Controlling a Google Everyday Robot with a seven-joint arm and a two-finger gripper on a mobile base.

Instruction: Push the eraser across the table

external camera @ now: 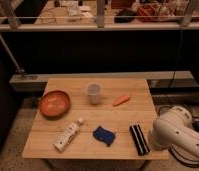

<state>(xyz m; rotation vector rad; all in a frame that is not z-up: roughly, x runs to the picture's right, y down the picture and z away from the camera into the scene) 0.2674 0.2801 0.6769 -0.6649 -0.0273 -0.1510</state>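
The eraser [139, 139] lies near the table's [118, 90] front edge, just beside the clenched end effector [157, 141].

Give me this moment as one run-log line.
eraser: on table, near right corner | pincer: shut, hidden behind white arm beside eraser

Bowl [55, 103], cup [94, 93], carrot [121, 100], tube [68, 135] and blue lump [103, 135] lie scattered.
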